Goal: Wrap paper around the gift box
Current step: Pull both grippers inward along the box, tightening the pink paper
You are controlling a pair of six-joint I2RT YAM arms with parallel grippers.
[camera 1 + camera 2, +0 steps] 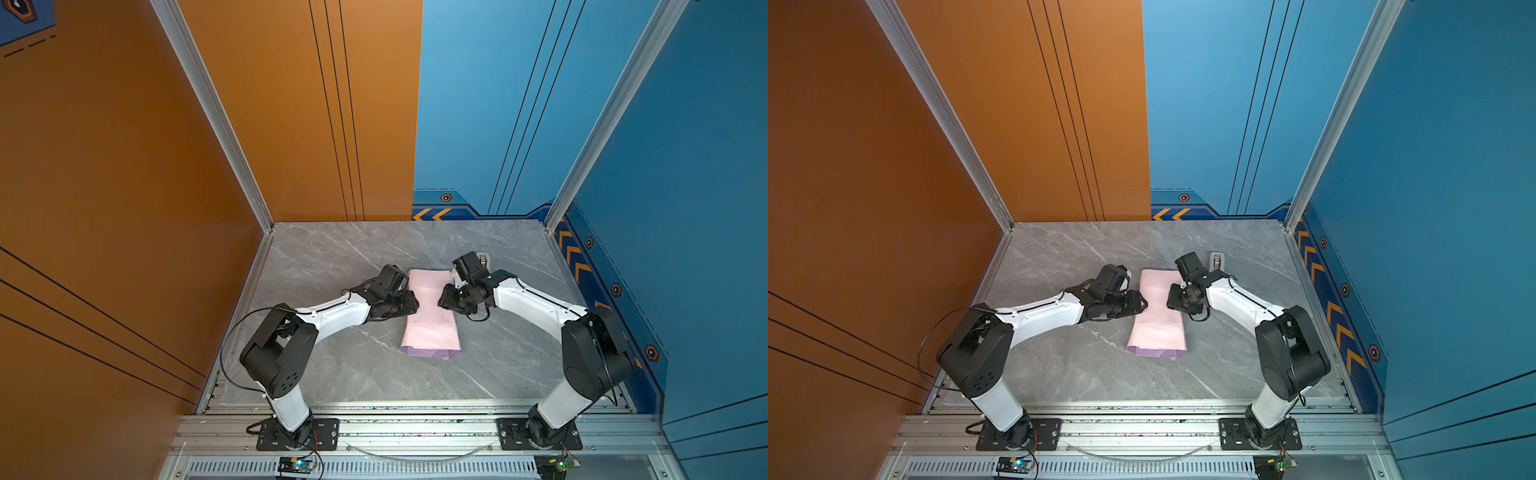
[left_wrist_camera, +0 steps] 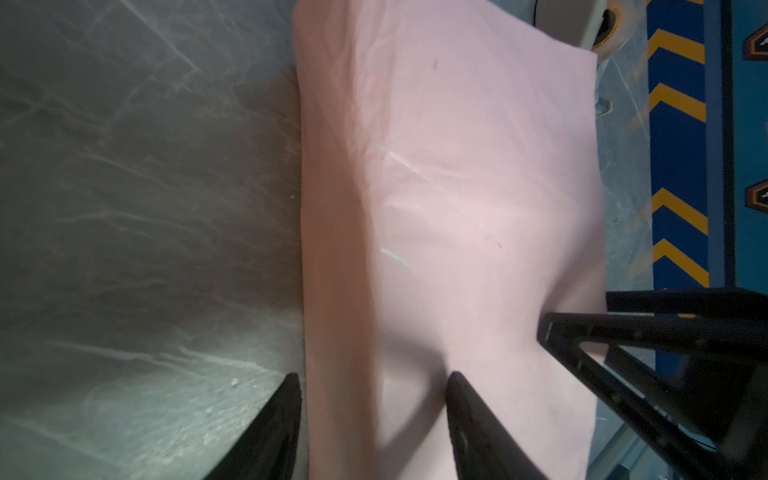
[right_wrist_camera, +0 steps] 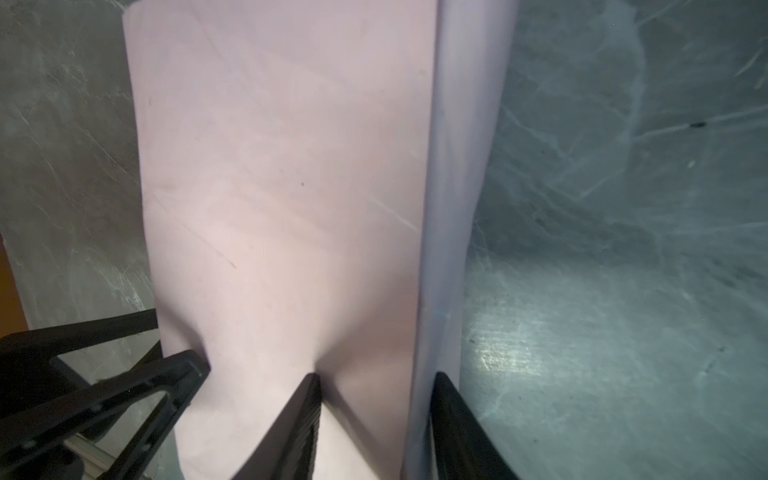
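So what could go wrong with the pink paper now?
The left gripper and right gripper each dent the paper on top; squeezing harder might crumple or tear it. Its near end lies unfolded with lilac showing, so a tug could drag it crooked. The tape dispenser sits close to the right gripper, easy to bump.

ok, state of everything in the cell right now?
paper: folded into a long bundle, pink face out, lilac strip at the near end, lying on the table.
gift box: not visible, presumably under the paper.
left gripper: jaws apart astride the paper's edge, denting the top, grip unclear.
right gripper: same, opposite edge.
tape dispenser: back right, untouched.
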